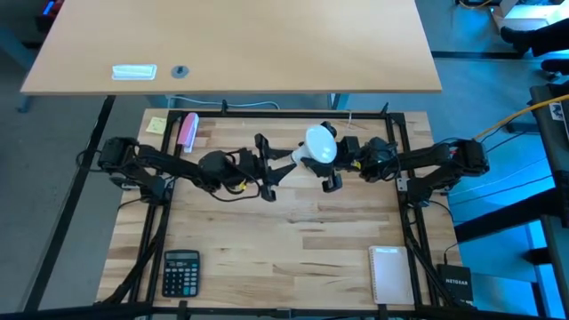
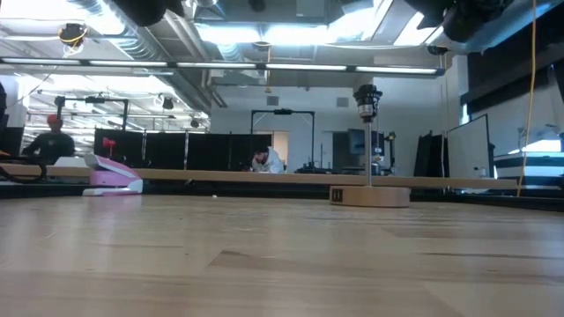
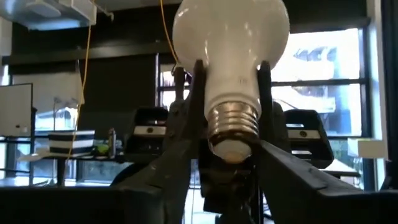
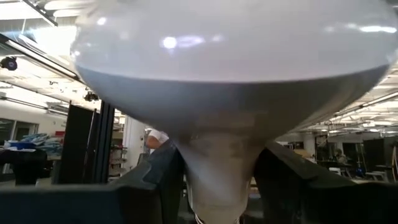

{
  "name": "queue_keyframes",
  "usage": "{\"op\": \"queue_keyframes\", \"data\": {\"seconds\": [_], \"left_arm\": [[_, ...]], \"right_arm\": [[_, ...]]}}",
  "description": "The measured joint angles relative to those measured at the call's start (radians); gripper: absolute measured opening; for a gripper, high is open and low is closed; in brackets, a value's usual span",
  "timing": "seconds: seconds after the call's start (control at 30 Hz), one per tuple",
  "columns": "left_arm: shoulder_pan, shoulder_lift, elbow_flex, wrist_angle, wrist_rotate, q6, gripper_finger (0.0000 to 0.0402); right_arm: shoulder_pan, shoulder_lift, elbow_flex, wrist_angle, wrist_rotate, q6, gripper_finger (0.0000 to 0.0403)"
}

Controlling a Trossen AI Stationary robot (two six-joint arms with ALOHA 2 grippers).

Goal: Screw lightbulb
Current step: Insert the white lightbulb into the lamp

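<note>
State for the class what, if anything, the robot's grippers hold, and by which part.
The lightbulb is held in the air between both arms. The right gripper closes round its narrow neck. The left gripper flanks the metal screw base; whether it grips cannot be told.

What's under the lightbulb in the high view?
Bare wooden table shows around the lightbulb, held aloft between left gripper and right gripper. The bulb covers the spot directly beneath.

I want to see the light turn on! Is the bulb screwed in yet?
Not yet. The lightbulb is already picked up, held in the air above the table between the left gripper and the right gripper. Its metal screw base is bare. The socket on its wooden disc stands empty, so the screwing-in is all left.
</note>
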Motion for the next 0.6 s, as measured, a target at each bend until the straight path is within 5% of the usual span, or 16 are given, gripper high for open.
{"op": "queue_keyframes", "data": {"seconds": [0.27,0.6], "left_arm": [[0.016,-0.181,0.0,-0.446,-0.004,-0.02,0.0234],[0.117,-0.086,0.002,-0.685,-0.043,-0.253,0.0223]], "right_arm": [[-0.031,-0.163,0.0,-0.208,-0.019,-0.022,0.0165],[-0.134,-0.548,0.0,-0.961,0.11,-0.131,0.0164]]}}
